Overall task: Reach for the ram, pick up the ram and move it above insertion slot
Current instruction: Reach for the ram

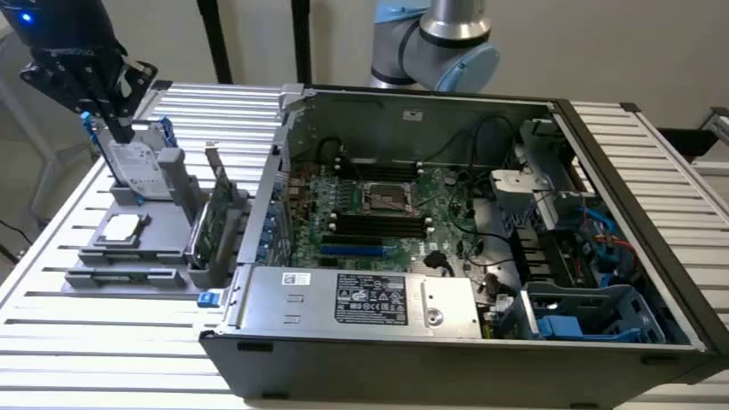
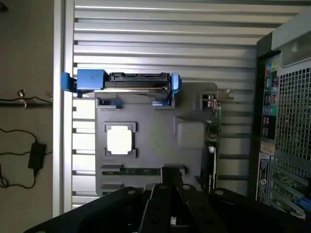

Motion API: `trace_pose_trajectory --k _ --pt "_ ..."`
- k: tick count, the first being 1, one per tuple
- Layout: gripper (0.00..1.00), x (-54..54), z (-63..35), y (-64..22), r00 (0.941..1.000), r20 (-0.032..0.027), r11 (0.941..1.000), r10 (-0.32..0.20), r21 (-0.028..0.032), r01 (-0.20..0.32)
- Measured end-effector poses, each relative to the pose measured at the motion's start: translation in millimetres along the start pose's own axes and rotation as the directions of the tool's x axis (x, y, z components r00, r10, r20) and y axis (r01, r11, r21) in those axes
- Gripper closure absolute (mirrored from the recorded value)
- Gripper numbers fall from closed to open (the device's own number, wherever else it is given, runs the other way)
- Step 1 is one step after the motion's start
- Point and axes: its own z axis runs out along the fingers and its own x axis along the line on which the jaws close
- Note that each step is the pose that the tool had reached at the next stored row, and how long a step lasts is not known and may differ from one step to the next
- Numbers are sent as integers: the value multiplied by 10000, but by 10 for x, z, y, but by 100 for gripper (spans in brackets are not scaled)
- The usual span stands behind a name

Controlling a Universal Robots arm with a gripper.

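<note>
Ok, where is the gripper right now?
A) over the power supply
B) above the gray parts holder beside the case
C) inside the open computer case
B: in the exterior view the gripper hangs above the gray parts holder, outside the computer case.

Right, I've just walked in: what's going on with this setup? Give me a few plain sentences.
A robot arm's gripper hangs above a gray parts tray that stands beside an open computer case. The tray holds a hard drive in a blue caddy, a processor and, near the gripper in the wrist view, the ram. The ram sits in its tray slot, not yet picked up.
</note>
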Motion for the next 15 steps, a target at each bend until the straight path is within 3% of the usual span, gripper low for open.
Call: trace_pose_trajectory --k 12,15 --pt "89 1 -1 -1 10000 -1 10000 0 1 0" --pt "89 13 -1 -58 10000 1 10000 1 0 -1"
